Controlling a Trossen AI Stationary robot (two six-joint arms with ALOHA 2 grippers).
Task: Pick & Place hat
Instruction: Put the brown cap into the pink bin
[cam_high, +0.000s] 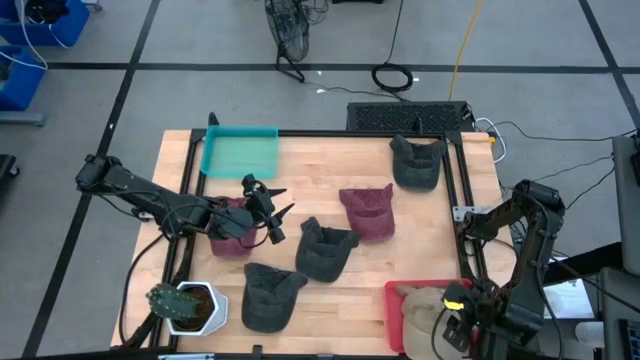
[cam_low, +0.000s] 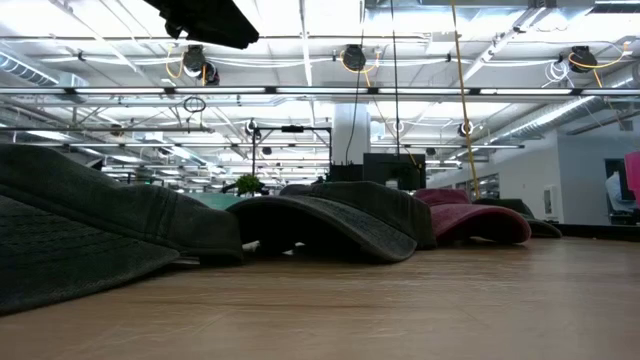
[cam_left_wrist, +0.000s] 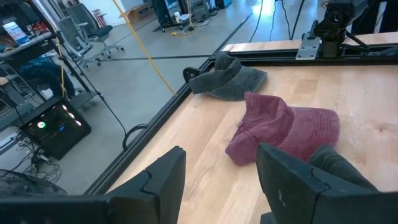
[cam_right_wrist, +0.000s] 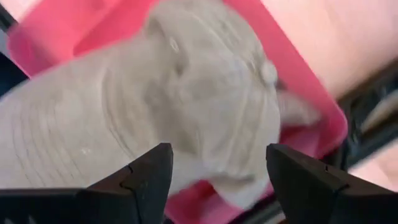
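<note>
Claws first, from the high view: my left claw (cam_high: 272, 212) hangs with its fingers spread and empty, just past a maroon soft cloth cap (cam_high: 232, 228) on the pale wooden surface (cam_high: 330, 170). My right claw (cam_high: 455, 322) hangs spread wide over a beige cloth hat (cam_high: 425, 312) that lies in a red plastic tray (cam_high: 394, 295) at the near right corner. Counting hats from above: three dark grey caps (cam_high: 324, 250), two maroon ones, the second (cam_high: 368, 211) near the middle, and the single beige one, six in all. I also count one teal tray (cam_high: 240, 152) at the far left and one potted plant (cam_high: 186, 306) at the near left corner.

From the low view I see dark caps (cam_low: 330, 222) slumped flat on the boards. I judge them light, limp and not fragile.

Through the left wrist view, the left claw's fingers (cam_left_wrist: 161, 180) stand apart, with the middle maroon cap crumpled ahead and one grey cap (cam_left_wrist: 227, 78) beyond it. I would pinch a raised fold of the crown rather than the flat brim.

Through the right wrist view, the right claw's fingers (cam_right_wrist: 146, 171) straddle the air above the beige hat, touching nothing that I can see.
</note>
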